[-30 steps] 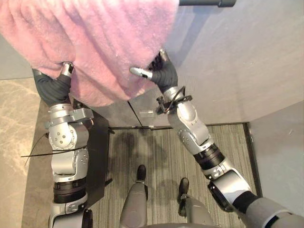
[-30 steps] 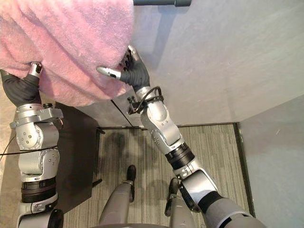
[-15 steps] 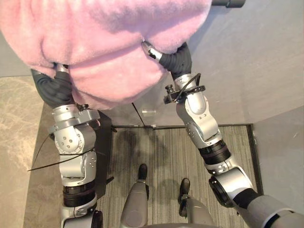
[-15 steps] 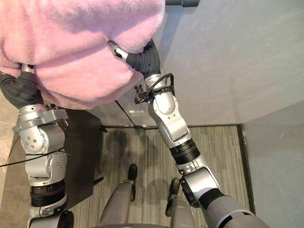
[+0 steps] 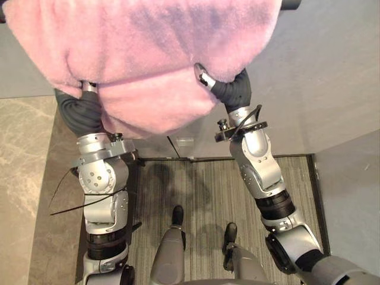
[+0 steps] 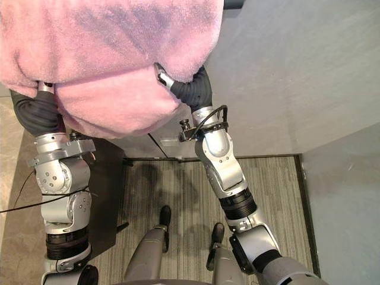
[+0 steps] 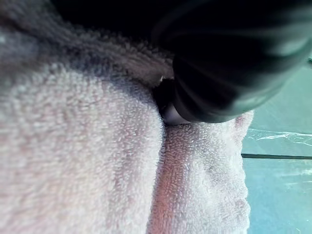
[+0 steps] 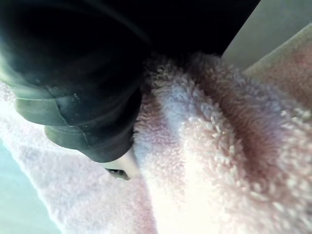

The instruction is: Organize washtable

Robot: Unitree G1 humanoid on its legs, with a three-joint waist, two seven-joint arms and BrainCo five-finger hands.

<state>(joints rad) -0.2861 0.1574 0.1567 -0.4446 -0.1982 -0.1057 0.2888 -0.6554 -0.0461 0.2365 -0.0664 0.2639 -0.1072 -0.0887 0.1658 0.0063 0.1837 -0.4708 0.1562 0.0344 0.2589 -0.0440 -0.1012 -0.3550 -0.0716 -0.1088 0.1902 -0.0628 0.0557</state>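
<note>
I see the pink towel (image 5: 148, 53) spread across the top of the frame, from the upper left past centre. My left hand (image 5: 83, 107) goes in under its lower left edge and my right hand (image 5: 224, 89) under its lower right fold. Both hands grip the towel.

One pink towel (image 5: 148, 53), two hands (image 5: 202, 76) (image 5: 88, 88)

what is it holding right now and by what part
A pink towel, held up on both hands: the left hand and right hand go in under its lower edge, one toward each side. Both hands are closed on it.
</note>
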